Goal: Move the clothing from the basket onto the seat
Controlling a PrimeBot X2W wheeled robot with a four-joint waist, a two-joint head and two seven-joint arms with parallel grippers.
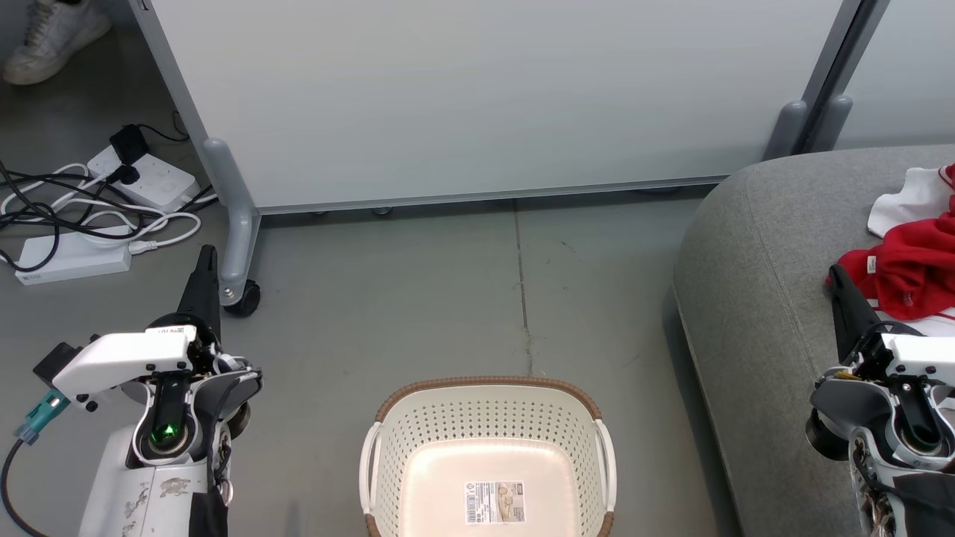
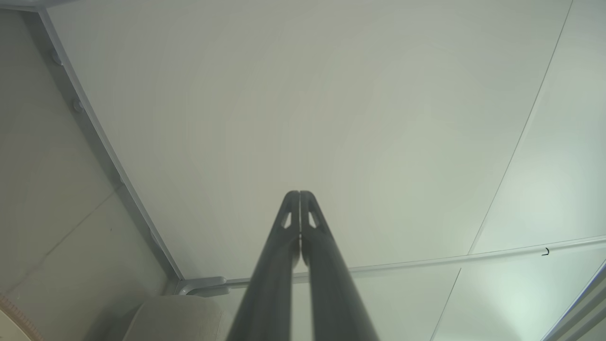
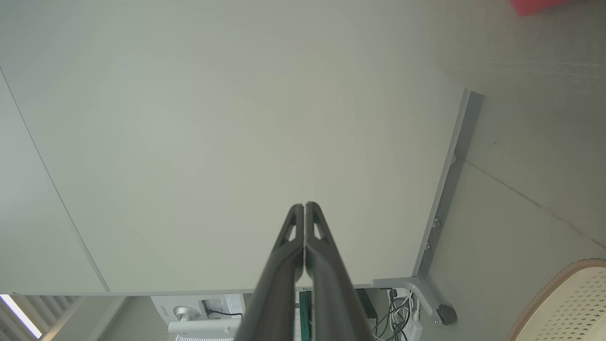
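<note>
Now crumpled red-and-white clothing (image 1: 906, 261) tops the seat (image 1: 753, 298) (left tool (image 1: 207, 253) and right tool (image 1: 835, 270) clenched).

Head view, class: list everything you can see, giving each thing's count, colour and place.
laundry basket: one, cream-white with brown rim, on the floor, bottom centre
barcode sticker: one, white, basket's inner bottom
clothing: one heap, number unclear, red and white, on the sofa, right edge
sofa: one, grey, right
partition panel: one, pale with grey frame, behind
power strips: two, white, floor, upper left
shoe: one, white, top left corner, a person's
left end effector: one, dark, shut, lower left
right end effector: one, dark, shut, lower right
</note>
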